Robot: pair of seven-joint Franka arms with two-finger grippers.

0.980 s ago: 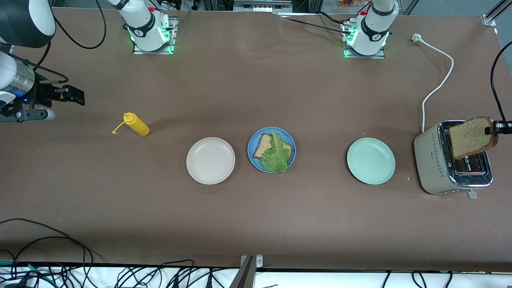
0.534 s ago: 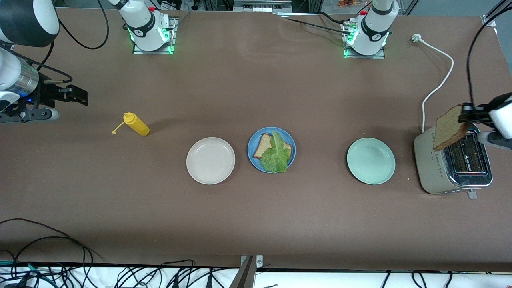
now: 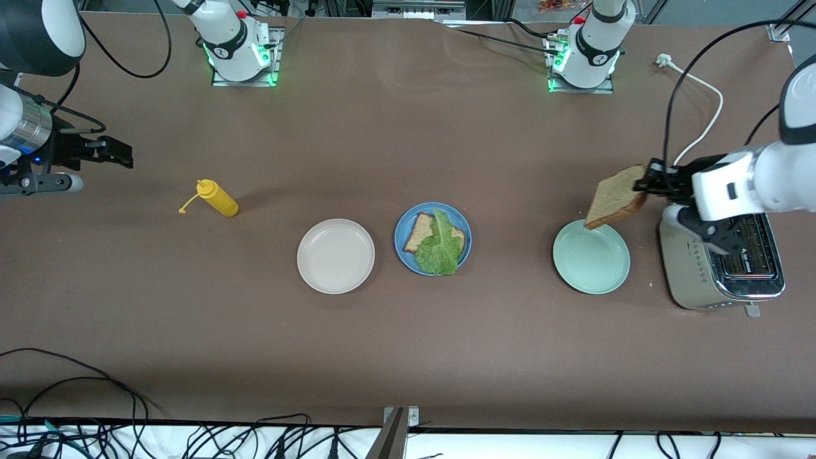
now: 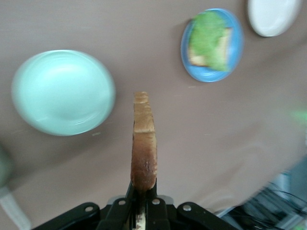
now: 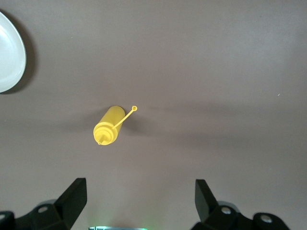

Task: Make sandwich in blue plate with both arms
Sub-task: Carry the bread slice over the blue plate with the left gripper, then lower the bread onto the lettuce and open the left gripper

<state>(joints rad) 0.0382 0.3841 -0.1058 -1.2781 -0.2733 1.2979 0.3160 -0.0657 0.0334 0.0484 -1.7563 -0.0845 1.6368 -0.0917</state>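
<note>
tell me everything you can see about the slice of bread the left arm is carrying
The bread slice is brown wholegrain with a darker crust, seemingly toasted. The left gripper is shut on one crust edge, holding it tilted in the air over the rim of the mint-green plate, beside the toaster. The left wrist view shows it edge-on. Nothing else touches it.

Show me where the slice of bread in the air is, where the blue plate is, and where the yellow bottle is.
slice of bread [image 3: 613, 201], front view, middle of its flat brown face.
blue plate [image 3: 403, 237], front view, bare rim toward the right arm's end of the table.
yellow bottle [image 3: 221, 200], front view, middle of its body.
</note>
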